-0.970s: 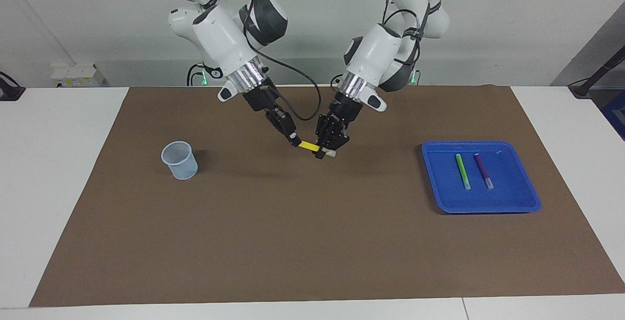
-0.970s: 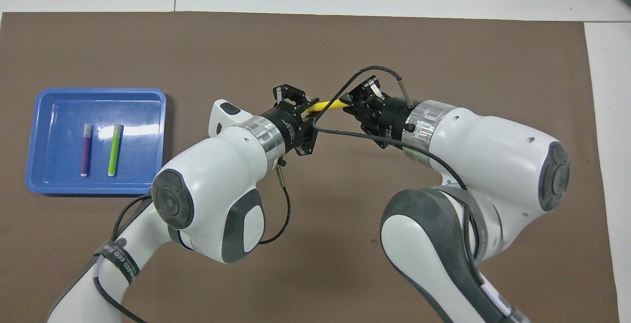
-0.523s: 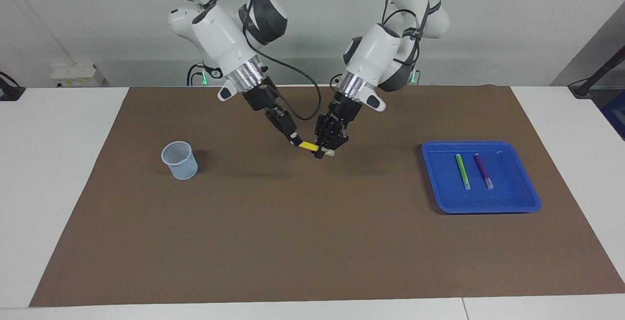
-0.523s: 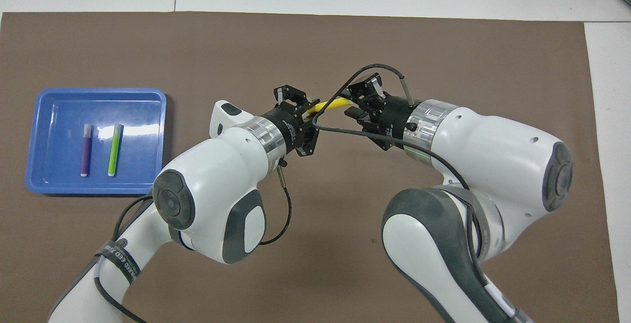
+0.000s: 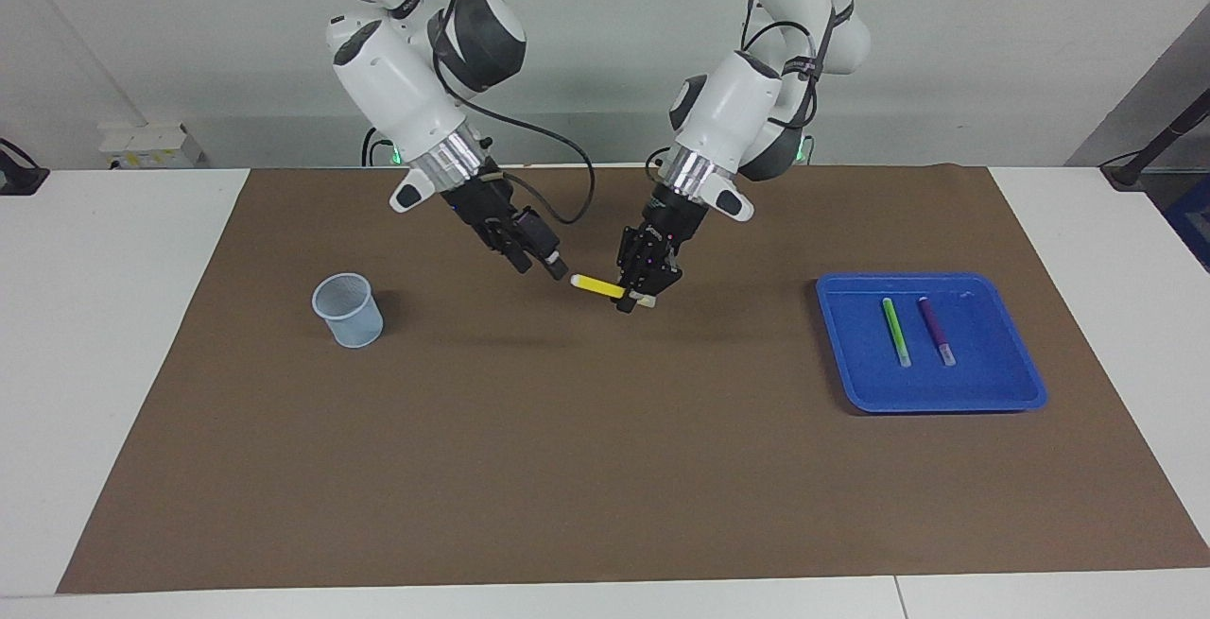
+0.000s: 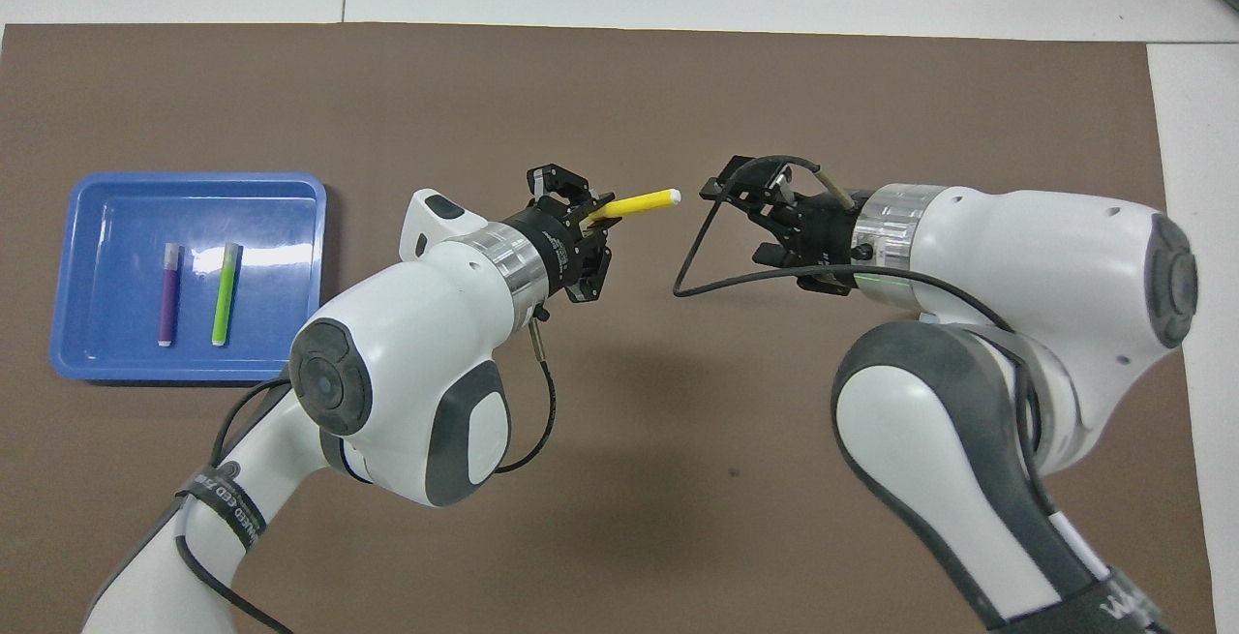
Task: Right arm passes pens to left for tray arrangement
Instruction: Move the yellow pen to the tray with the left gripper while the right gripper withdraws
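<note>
1. Yellow pen [image 5: 599, 285] hangs level over the middle of the brown mat [image 5: 605, 468], clamped near its pale end by the left gripper [image 5: 637, 296], whose fingers are closed on it.
2. Right gripper [image 5: 550, 264] hovers just beside the pen's free tip, not touching it, fingers spread apart with nothing between them.
3. Blue tray [image 5: 1002, 398] sits on the mat toward the left arm's end of the table.
4. Green pen [image 5: 896, 331] and purple pen [image 5: 935, 329] lie side by side inside the tray, apart from each other.
5. Pale translucent cup [image 5: 349, 310] stands upright on the mat toward the right arm's end, well apart from both grippers.
</note>
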Controlling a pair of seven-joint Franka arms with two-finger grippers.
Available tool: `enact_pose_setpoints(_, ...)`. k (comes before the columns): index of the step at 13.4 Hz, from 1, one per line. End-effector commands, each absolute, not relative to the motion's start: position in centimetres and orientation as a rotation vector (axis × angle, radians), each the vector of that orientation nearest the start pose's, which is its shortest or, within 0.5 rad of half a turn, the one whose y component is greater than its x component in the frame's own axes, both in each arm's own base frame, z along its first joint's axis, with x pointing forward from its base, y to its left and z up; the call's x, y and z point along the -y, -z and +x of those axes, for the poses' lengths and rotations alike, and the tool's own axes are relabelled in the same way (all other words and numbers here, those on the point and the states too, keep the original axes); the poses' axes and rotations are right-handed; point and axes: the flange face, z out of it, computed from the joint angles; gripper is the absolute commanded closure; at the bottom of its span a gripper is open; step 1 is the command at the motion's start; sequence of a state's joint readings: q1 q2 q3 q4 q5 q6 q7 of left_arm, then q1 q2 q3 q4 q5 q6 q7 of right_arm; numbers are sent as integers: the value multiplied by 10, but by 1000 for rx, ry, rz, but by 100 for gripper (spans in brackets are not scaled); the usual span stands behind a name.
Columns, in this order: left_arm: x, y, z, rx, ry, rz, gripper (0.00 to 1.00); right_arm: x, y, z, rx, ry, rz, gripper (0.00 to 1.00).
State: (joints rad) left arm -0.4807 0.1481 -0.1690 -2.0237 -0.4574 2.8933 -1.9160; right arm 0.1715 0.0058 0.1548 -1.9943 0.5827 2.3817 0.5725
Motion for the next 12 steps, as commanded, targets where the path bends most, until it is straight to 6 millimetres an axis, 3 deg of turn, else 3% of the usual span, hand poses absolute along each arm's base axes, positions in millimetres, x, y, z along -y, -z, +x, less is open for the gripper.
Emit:
enact_pose_setpoints(1,329,-451,527,-1741,75,1737,100,-168,-500,548,-468,188,-2715,0)
enact_pose_setpoints(3,307,-446,534,-1659,53,1901,100,-152,-501,545,-311,129,-2858,0)
enact_pose_setpoints(7,238,-440,549,-1391,74,2277,100,-111,-516,530,-88,25,-3038,0)
enact_pose_setpoints(10,171,-435,558,-1147,117,2478,100,-94,-552,512,163,-64,-3127,0)
enact_pose_setpoints(12,116,-433,560,-914,138,2595,100,-85,-580,516,227,-116,-3146,0)
